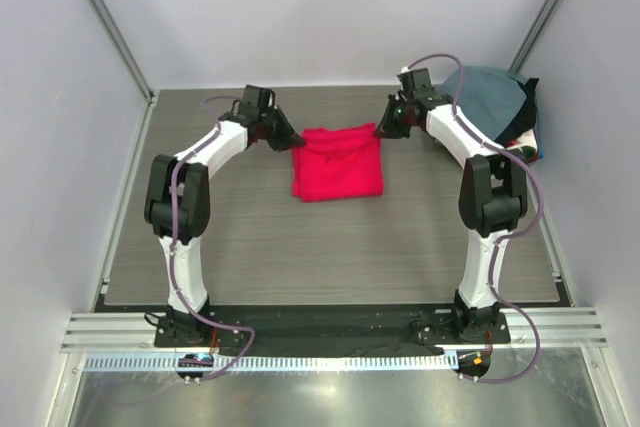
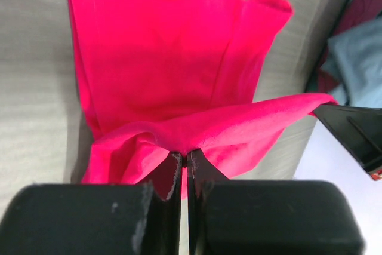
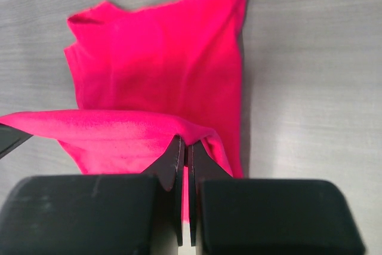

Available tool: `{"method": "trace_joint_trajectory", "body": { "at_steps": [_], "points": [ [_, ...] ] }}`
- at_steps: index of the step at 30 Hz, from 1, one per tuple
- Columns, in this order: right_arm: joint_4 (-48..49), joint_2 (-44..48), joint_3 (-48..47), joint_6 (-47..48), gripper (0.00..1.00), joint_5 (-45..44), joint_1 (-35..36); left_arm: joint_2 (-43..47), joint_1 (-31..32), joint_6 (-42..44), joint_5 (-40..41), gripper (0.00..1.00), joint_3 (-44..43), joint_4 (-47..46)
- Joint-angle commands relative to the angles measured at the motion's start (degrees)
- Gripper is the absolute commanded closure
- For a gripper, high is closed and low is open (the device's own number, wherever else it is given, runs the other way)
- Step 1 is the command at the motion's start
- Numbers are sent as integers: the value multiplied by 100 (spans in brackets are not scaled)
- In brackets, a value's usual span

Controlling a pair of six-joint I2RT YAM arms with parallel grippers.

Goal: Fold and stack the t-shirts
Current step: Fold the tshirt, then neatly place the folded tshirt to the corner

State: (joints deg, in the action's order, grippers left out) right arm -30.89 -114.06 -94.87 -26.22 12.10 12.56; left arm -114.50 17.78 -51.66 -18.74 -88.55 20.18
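red t-shirt [image 1: 338, 165], near corners pinched in left end effector [image 1: 295, 145] and right end effector [image 1: 379, 130]; seemingly shirt heap [image 1: 490, 97] far right

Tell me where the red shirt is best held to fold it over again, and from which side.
By its near edge, one corner per arm: left gripper from the left, right gripper from the right. The red shirt lies as a roughly flat rectangle, and that edge is raised and stretched between both shut jaws, so the present holds look right.
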Motion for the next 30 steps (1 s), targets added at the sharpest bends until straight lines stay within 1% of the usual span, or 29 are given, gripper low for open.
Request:
{"method": "trace_joint_trajectory", "body": {
  "at_steps": [1,5,6,7,8,9,10,11,12,14,16,17,18,19,20,21,23,25,26,27,29,30],
  "points": [
    [172,-352,-655,239,99,144,-78,-361,-222,-90,-323,100,-661,-164],
    [286,-924,-1182,319,98,293,-113,-793,-354,-90,-340,100,-1111,-147],
    [286,-1047,-1383,310,91,258,-131,-872,-372,-38,-384,91,-1207,-181],
    [303,-1179,-1455,293,59,275,-139,-1064,-389,6,-332,71,-1434,-147],
    [399,-1232,-1499,310,50,284,-139,-1135,-398,85,-254,51,-1532,-112],
    [417,-1259,-1552,249,44,6,-139,-1206,-407,164,-174,26,-1612,-111],
    [435,-1242,-1543,214,39,-136,-139,-1241,-407,304,-17,21,-1708,-94],
    [505,-1172,-1526,222,36,-198,-148,-1285,-398,366,-7,19,-1735,-76],
    [532,-1110,-1465,266,36,-199,-148,-1259,-407,419,2,16,-1744,-59],
    [541,-813,-1316,319,36,-304,-148,-1111,-390,551,151,14,-1561,-50],
    [742,-522,-781,389,36,-313,-148,-830,-363,674,248,14,-1228,-129],
    [1013,-234,-552,407,37,-305,-157,-733,-337,805,300,14,-1113,-129],
    [1215,-74,-19,398,38,-313,-140,-558,-311,867,336,15,-1007,-138],
    [1426,75,299,398,38,-383,-148,-469,-241,938,380,16,-780,-146],
    [1889,251,633,424,38,-384,-148,-390,-205,1060,450,16,-656,-164],
    [2033,522,1167,468,37,-331,-157,-215,-161,1105,581,16,-524,-181],
    [2070,735,1505,547,38,-156,-157,-65,-56,1167,766,16,-137,-322],
    [2122,1041,1953,347,42,-103,-148,6,-20,1176,916,19,126,-497],
    [2488,1148,2172,302,41,228,-148,-37,-20,1167,916,20,154,-524],
    [2657,1288,2618,223,41,380,-140,-98,-29,1184,899,26,119,-533],
    [3218,1640,3034,56,41,565,-122,-327,-20,1150,793,30,-39,-437],
    [3308,1754,3358,47,41,583,-113,-388,-20,1123,793,37,-83,-419]
  ]
}}
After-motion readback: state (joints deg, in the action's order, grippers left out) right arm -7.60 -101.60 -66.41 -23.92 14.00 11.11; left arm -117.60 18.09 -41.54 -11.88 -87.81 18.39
